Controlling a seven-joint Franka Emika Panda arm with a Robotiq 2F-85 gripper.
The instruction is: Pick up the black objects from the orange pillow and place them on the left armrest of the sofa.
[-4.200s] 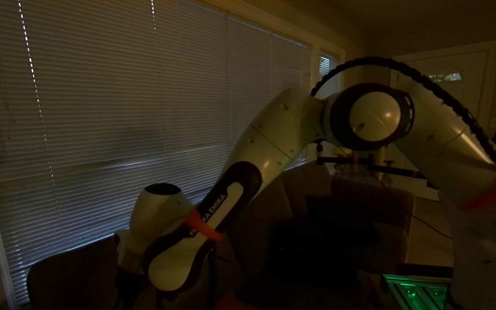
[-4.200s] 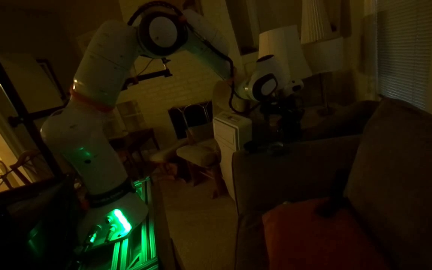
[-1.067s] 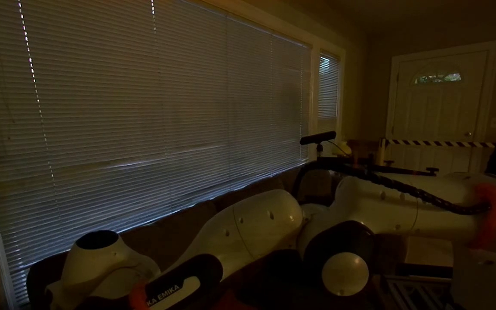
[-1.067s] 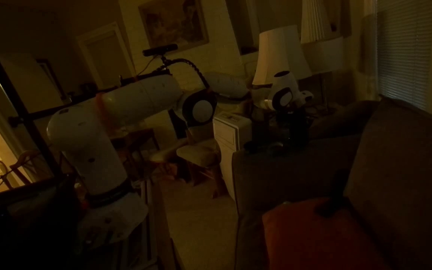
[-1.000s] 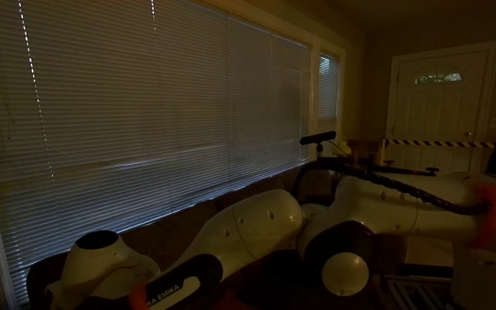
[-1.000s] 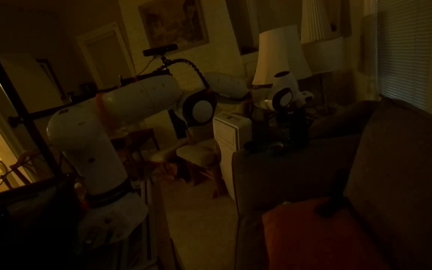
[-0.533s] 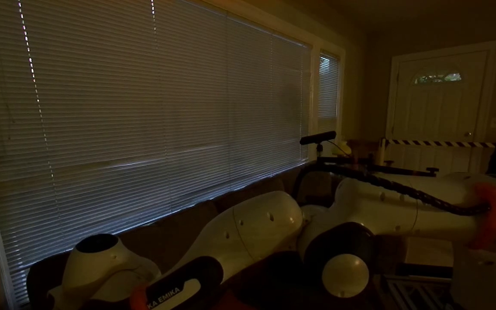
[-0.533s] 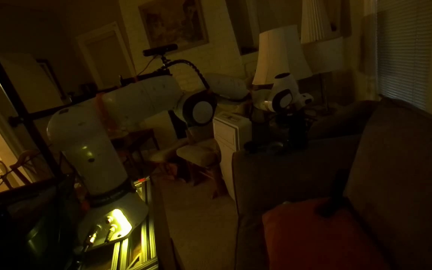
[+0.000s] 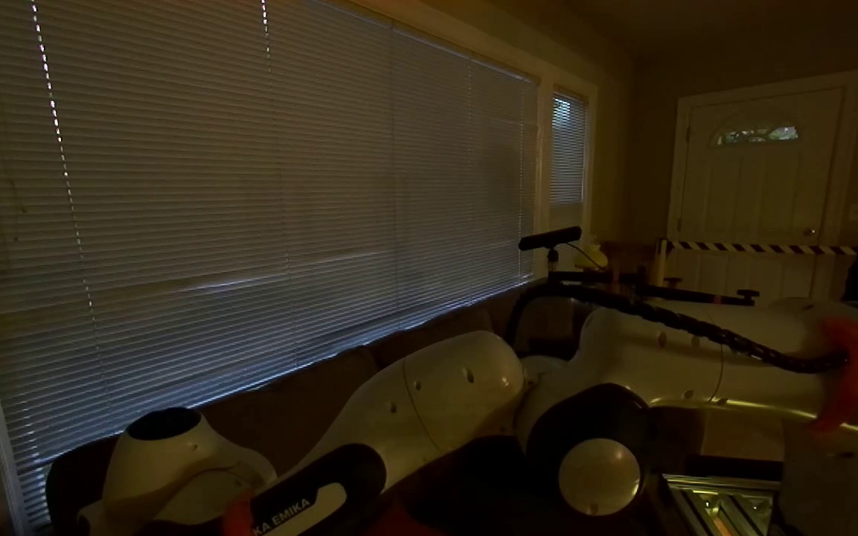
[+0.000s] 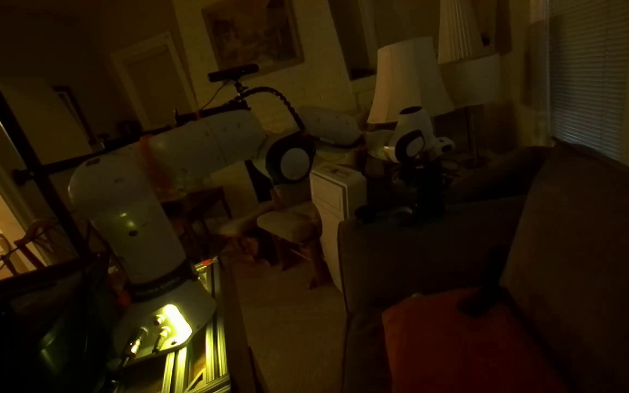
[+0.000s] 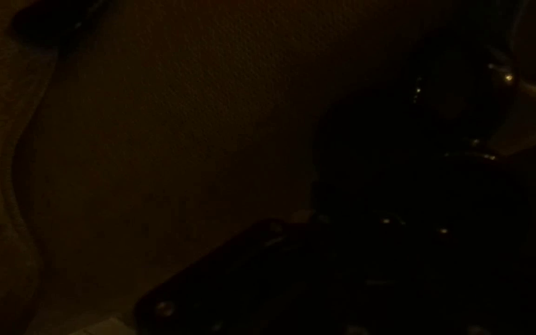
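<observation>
In an exterior view you are seeing a black object [image 10: 483, 297] lying on the orange pillow [image 10: 456, 344], its upper part apparently leaning on the back of the sofa [image 10: 592, 234]. It is looking light and stiff, perhaps slick, so you are probably best pinching it across the narrow upright part; pressing down is likely only sinking the soft pillow. On the armrest [image 10: 423, 245] two dark shapes [image 10: 366, 214] are resting, possibly pieces already delivered. The hand [image 10: 427, 208] is pointing down over the armrest, just beside them and well apart from the pillow; whether it is touching is not showing.

In an exterior view the arm [image 9: 451, 394] is lying low in front of the sofa, its wrist [image 9: 161, 461] standing upright and the hand falling below the frame.

In the wrist view a black item [image 11: 54, 23] is lying at the top left on a brown surface [image 11: 179, 139], likely the armrest, and the hand's dark bulk is filling the lower right. The gloom is hiding how far open it is and whether it is gripping anything, so you are unable to tell.
</observation>
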